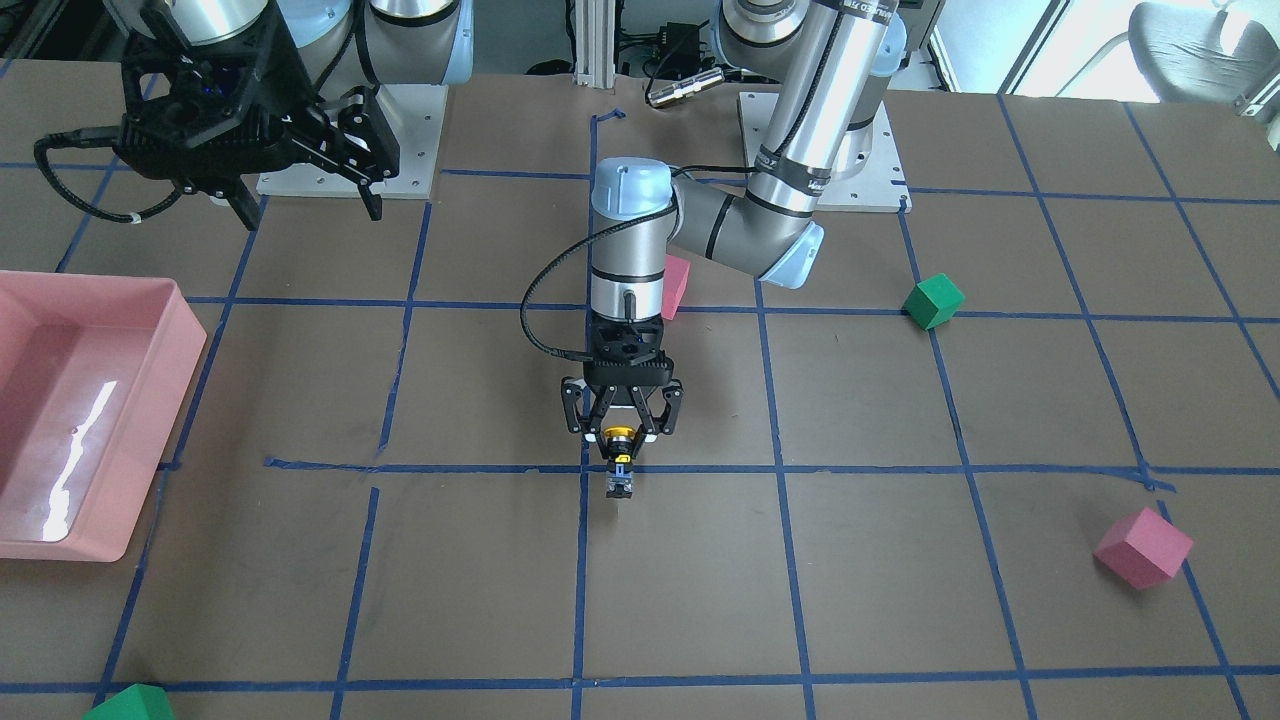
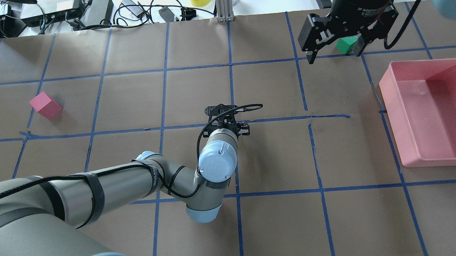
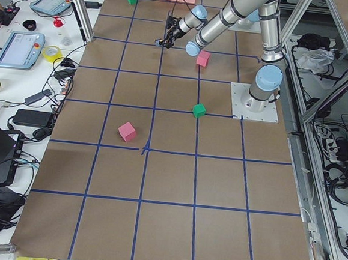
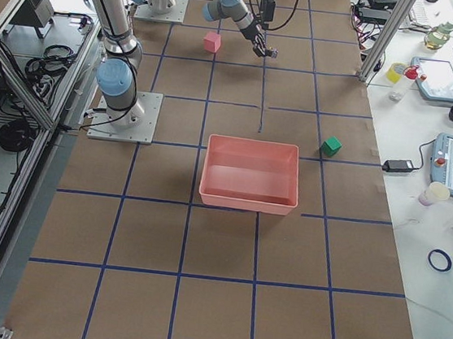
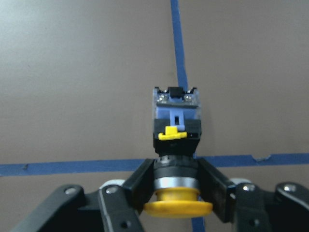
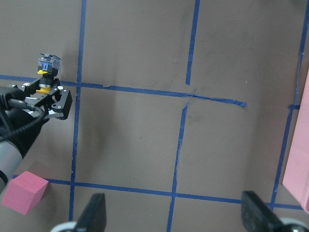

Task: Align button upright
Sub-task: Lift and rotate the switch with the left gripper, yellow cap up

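Note:
The button (image 1: 620,462) has a yellow cap and a black-and-grey body with a blue and clear contact block. My left gripper (image 1: 622,440) is shut on it near the table's middle, over a crossing of blue tape lines. In the left wrist view the fingers (image 5: 140,181) clamp the collar just behind the cap of the button (image 5: 176,140); the cap faces the palm and the contact block points away. I cannot tell whether it touches the table. My right gripper (image 1: 300,200) is open and empty, raised near its base, far from the button (image 6: 47,67).
A pink tray (image 1: 80,400) stands on the table on my right side. One pink cube (image 1: 1143,547) lies far out on my left, another (image 1: 677,285) lies behind the left wrist. One green cube lies near an edge, another well in from the edges.

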Controlling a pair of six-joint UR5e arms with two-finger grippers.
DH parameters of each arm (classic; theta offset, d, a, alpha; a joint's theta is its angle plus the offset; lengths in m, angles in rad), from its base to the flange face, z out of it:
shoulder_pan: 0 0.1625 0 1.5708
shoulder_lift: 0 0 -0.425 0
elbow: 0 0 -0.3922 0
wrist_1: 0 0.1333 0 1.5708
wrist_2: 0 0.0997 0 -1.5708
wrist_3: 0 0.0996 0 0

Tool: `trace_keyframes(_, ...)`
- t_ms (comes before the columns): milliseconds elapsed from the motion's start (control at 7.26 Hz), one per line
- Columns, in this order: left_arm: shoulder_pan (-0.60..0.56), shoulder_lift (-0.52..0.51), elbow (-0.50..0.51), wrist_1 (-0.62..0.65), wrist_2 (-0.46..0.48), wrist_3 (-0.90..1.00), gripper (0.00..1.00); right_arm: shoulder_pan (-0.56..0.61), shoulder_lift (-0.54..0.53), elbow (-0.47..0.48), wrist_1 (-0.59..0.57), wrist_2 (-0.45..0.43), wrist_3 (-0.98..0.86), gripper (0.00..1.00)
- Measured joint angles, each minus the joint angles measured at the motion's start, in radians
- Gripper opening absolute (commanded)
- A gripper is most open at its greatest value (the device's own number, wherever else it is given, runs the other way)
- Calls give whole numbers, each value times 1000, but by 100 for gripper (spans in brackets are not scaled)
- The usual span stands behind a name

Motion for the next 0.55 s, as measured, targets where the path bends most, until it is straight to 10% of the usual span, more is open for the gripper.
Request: trace_keyframes(551,101,82,326,-832,-234,-280,0,3,-3,-3,0,2,0,100)
